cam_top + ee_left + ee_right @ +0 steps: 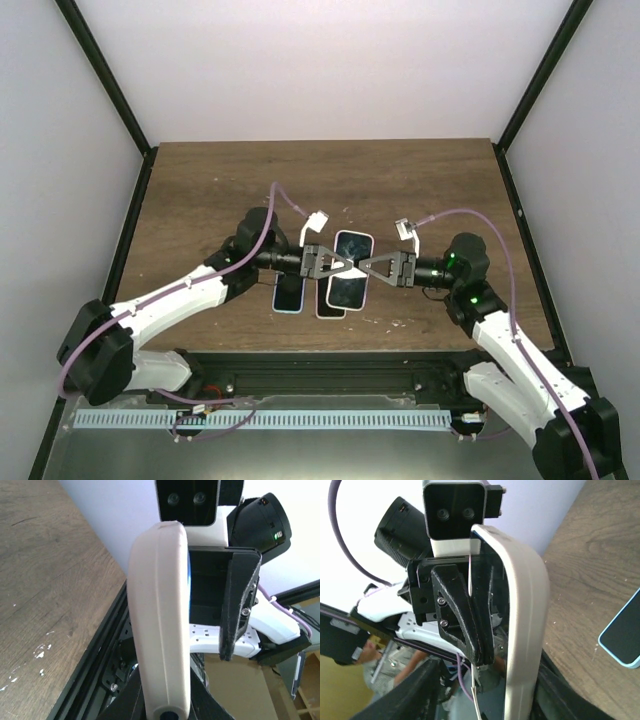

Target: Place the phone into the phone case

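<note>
The white phone case [349, 270], with a dark screen showing in it, is held above the table [200, 190] between both arms. My left gripper [340, 263] is shut on its left edge. In the left wrist view my fingers [167, 700] hug the white case [160, 620], which shows edge-on with a blue sliver of phone [189, 575]. My right gripper [362, 266] is at the right edge. In the right wrist view its fingers [490, 680] stand wide apart. The case [525, 620] rests against one finger [560, 695], and the other finger [415, 690] is clear of it.
Two more phones lie flat below the held case: one blue-rimmed [290, 296], also in the right wrist view [622, 635], and one white-rimmed [330, 308]. A black rail [330, 365] runs along the near table edge. Black frame posts stand at the back corners.
</note>
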`<state>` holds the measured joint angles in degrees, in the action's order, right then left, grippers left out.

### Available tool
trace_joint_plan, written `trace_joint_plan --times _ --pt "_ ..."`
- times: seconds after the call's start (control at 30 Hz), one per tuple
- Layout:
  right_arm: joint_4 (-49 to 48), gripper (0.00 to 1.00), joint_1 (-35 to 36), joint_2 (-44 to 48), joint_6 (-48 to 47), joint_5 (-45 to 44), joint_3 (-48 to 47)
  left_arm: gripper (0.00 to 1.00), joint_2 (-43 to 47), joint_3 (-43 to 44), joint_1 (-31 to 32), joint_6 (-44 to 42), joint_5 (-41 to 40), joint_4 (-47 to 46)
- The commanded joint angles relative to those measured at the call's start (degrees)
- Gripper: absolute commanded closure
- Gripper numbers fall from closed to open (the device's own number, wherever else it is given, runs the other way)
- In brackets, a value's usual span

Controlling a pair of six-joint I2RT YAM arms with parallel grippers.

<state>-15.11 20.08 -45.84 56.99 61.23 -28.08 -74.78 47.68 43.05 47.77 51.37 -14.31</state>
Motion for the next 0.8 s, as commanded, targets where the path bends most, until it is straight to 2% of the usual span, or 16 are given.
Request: trace_joint_plan --times 0.0,0.1,0.13,0.3,0.33,0.37,0.43,0.47,0.53,0.6,0.67,0.77 --pt "-2.2 0.49 1.8 1.1 0.9 3.6 0.8 1.0 1.0 2.6 -0.6 3.1 -7.3 -5.3" --pt "-1.8 0.47 3.7 0.6 0.2 3.7 1.0 1.0 1.1 2.9 -0.6 4.2 -8.8 -8.4" --pt "-1.7 0.5 4.3 0.5 0.1 3.4 1.1 1.0 0.9 3.1 -0.6 4.3 -8.9 -8.7" --pt "-1.3 0.94 4.8 2.2 0.2 2.0 1.8 1.0 0.8 4.6 -0.7 1.4 -11.8 -4.4" --pt "-1.0 0.99 4.8 2.4 0.1 1.7 1.7 1.0 0.9 4.9 -0.7 -0.1 -12.9 -1.2" --pt "-1.1 0.99 4.8 2.6 0.3 1.9 1.6 1.0 1.1 5.4 -0.8 -1.5 -14.1 1.3" --pt "-2.4 0.99 4.9 3.2 0.7 2.8 1.2 1.0 1.2 5.7 -1.3 -2.4 -14.6 3.1" --pt "-3.2 0.94 4.9 3.6 0.8 3.5 0.9 1.0 1.2 5.2 -1.5 -1.5 -13.7 1.6" --pt "-3.6 0.68 4.9 5.0 0.4 4.1 -0.1 1.0 1.6 3.9 -2.0 1.6 -11.7 -2.5" --pt "-4.3 0.57 4.9 6.6 -0.3 4.9 -0.6 1.0 2.0 2.3 -2.6 5.3 -10.4 -7.7" --pt "-4.4 0.53 4.9 7.5 -1.1 5.7 -0.9 1.0 1.9 0.9 -3.2 9.0 -9.0 -12.7" --pt "-5.3 0.55 4.9 8.2 -0.3 6.4 -0.3 1.0 1.0 0.4 -3.7 12.5 -7.1 -17.4"
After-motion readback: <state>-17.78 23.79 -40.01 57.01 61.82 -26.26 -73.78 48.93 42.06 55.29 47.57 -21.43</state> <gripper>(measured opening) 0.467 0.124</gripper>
